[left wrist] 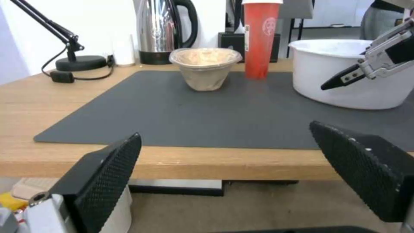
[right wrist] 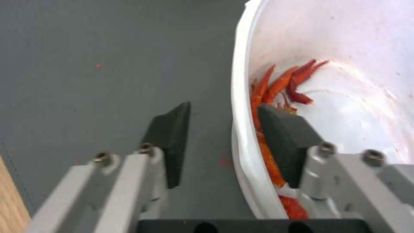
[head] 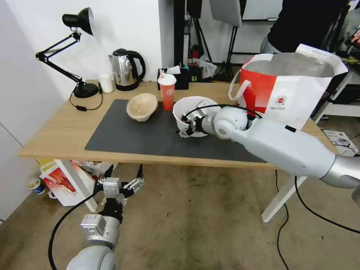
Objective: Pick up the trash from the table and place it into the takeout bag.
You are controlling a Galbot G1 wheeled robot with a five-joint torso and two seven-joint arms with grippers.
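White bowl (right wrist: 345, 97) (red scraps inside) — right gripper (right wrist: 224, 136) straddles its rim, not clamped.

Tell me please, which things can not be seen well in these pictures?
- Takeout bag inside: head view, its own front wall hides the bottom.
- White bowl front side: head view, the right gripper and arm cover it.
- Tan pulp bowl contents: left wrist view, too low an angle.
- Red cup lid: left wrist view, cut by the picture's edge.
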